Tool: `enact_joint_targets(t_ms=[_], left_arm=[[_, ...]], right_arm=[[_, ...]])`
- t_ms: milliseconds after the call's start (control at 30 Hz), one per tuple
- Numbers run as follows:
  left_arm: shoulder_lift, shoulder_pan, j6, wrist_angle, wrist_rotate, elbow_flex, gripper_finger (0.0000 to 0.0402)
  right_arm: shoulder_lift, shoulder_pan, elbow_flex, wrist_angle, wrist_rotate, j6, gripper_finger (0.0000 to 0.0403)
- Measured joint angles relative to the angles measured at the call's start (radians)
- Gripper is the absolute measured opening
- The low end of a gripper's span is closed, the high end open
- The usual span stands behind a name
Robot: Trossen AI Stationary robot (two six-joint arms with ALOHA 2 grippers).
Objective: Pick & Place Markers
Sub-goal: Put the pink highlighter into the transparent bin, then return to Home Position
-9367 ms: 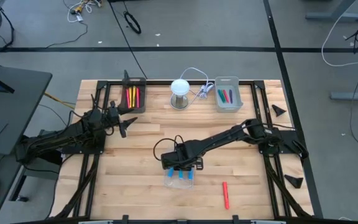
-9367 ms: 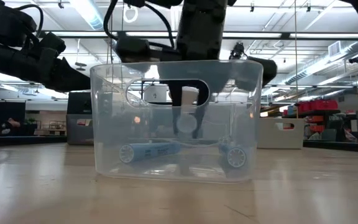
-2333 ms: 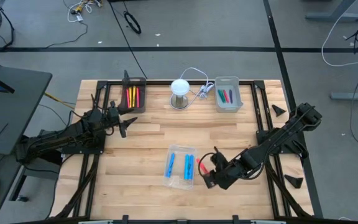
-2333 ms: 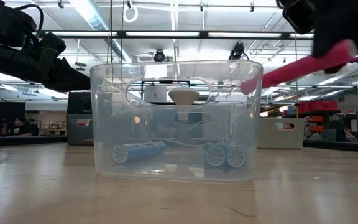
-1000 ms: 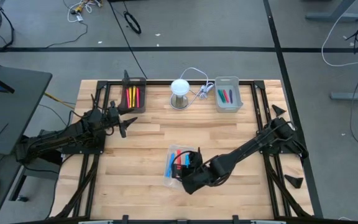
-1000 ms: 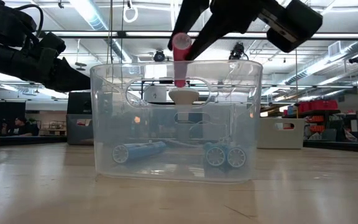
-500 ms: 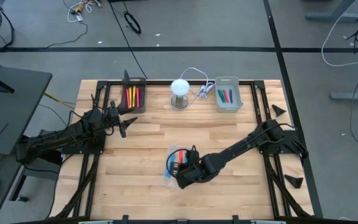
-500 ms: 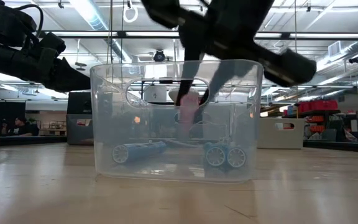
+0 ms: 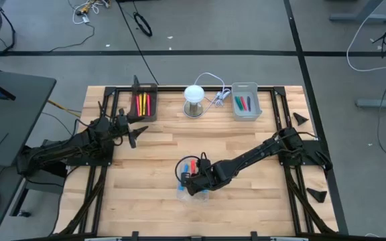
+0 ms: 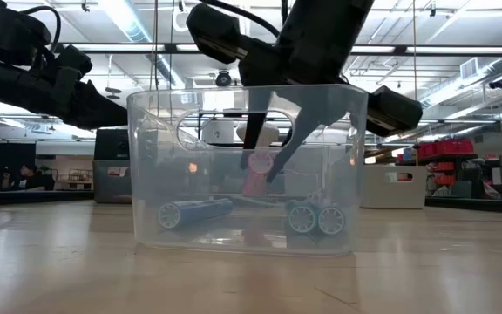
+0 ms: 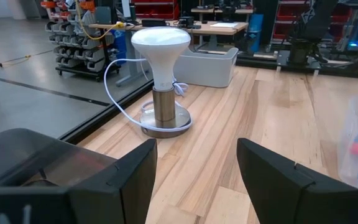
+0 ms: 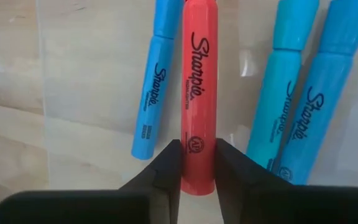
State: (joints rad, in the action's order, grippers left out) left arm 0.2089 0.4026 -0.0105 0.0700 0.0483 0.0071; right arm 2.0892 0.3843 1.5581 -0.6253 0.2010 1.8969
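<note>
Red marker (image 12: 198,93) tilted inside clear bin, above three blue markers (image 12: 156,81).

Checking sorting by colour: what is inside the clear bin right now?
Inside the clear bin: three blue markers on its floor, and a red marker between the fingers of the right gripper. The gripper hides part of the bin from above.

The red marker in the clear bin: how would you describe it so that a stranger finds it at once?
On the wooden table, find the clear bin near the front edge. Inside, the right gripper holds the red marker above three blue markers; it is the only red one there.
</note>
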Motion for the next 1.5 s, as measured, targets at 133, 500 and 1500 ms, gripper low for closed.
enact_joint_targets(t_ms=[133, 500, 1500], left_arm=[[0.0, 0.0, 0.0, 0.0, 0.0, 0.0, 0.0229], [0.0, 0.0, 0.0, 0.0, 0.0, 0.0, 0.0229], [0.0, 0.0, 0.0, 0.0, 0.0, 0.0, 0.0229]], right_arm=[[0.0, 0.0, 0.0, 0.003, -0.003, -0.001, 0.0091], [0.0, 0.001, 0.0, 0.117, -0.003, -0.028, 0.0123], [-0.161, -0.021, -0.001, -0.041, 0.289, -1.084, 0.0114]])
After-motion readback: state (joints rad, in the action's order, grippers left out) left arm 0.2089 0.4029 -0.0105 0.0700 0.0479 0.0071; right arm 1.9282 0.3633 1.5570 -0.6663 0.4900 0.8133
